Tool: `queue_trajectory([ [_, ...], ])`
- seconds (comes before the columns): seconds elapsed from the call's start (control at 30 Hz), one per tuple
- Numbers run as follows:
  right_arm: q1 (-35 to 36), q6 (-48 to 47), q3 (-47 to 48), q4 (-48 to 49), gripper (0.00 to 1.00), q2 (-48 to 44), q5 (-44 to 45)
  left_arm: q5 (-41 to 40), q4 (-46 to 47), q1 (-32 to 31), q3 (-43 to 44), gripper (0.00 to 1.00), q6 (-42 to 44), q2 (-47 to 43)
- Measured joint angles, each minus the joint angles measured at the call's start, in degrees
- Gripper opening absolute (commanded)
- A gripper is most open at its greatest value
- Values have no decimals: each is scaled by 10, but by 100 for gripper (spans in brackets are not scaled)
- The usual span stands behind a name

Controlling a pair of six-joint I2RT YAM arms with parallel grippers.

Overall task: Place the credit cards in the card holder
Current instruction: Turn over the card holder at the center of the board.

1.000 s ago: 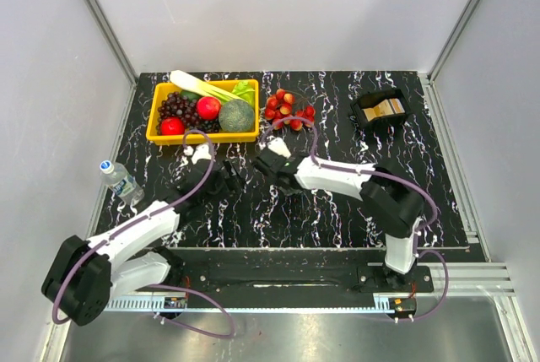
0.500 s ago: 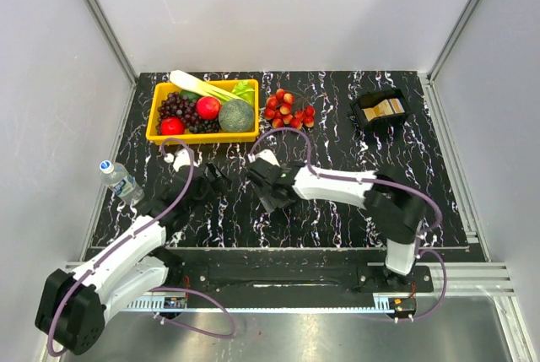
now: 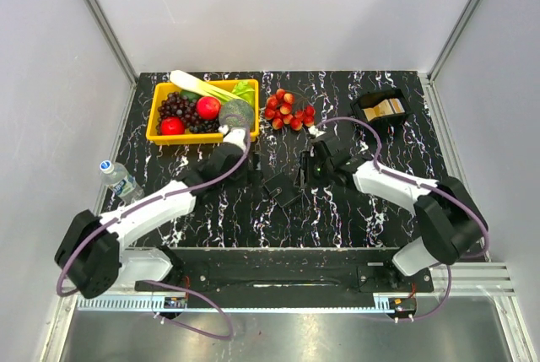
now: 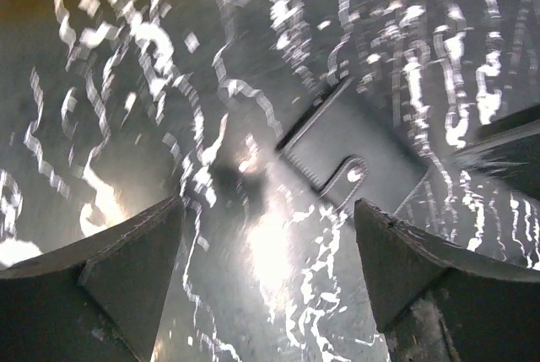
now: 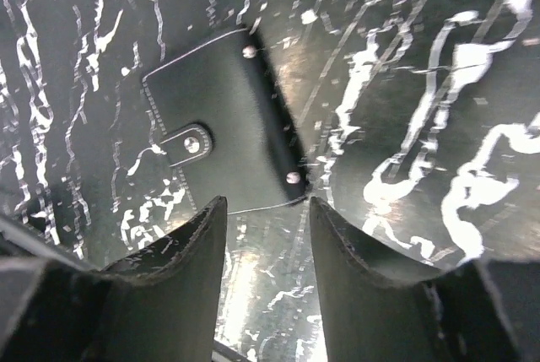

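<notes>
Right wrist showed the card holder (image 5: 224,121), a flat stitched black rectangle with shiny studs, long axis slanting away from the parted right gripper (image 5: 267,203); left gripper (image 4: 268,206) gaped too.

Bright even light, glary wrist views, left blurred

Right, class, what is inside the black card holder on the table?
Only its black outside shows: the card holder lies shut with its snap tab down, so whatever is inside is covered.
</notes>
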Motion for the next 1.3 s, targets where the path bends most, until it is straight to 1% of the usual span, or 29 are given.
queue_trajectory([
  [0.07, -2, 7, -4, 17, 45, 21, -37, 22, 19, -8, 37, 86, 51, 29],
  [0.17, -5, 15, -5, 43, 43, 42, -78, 74, 42, -8, 80, 83, 125, 79],
  [0.2, -7, 16, -6, 52, 42, 45, -90, 93, 46, -8, 94, 82, 147, 99],
  [0.23, -9, 16, -7, 60, 38, 47, -98, 108, 50, -8, 104, 80, 164, 120],
  [0.27, -11, 16, -8, 64, 36, 47, -105, 124, 51, -8, 115, 80, 181, 141],
  [0.4, -13, 14, -8, 81, 36, 48, -123, 163, 49, -9, 142, 79, 234, 216],
  [0.53, -14, 13, -8, 92, 36, 62, -137, 185, 33, -14, 148, 77, 270, 251],
  [0.57, -15, 13, -8, 93, 36, 67, -142, 187, 30, -16, 149, 77, 276, 256],
  [0.63, -17, 13, -8, 93, 36, 73, -149, 191, 27, -21, 152, 71, 286, 263],
  [0.7, -19, 13, -7, 97, 35, 81, -155, 196, 27, -28, 155, 68, 294, 271],
  [0.8, -21, 14, 2, 100, 34, 97, -164, 199, 27, -38, 160, 61, 306, 284],
  [0.83, -21, 12, 3, 100, 33, 103, -166, 197, 27, -40, 160, 60, 306, 287],
  [0.9, -22, 14, 5, 100, 31, 114, -171, 198, 27, -41, 162, 56, 308, 292],
  [1.2, -23, 19, 25, 110, 27, 160, -189, 198, 27, -48, 162, 57, 325, 302],
  [1.27, -23, 24, 28, 109, 25, 165, -189, 198, 28, -50, 162, 52, 327, 302],
  [1.3, -23, 28, 29, 108, 24, 166, -187, 198, 28, -51, 162, 46, 329, 302],
])
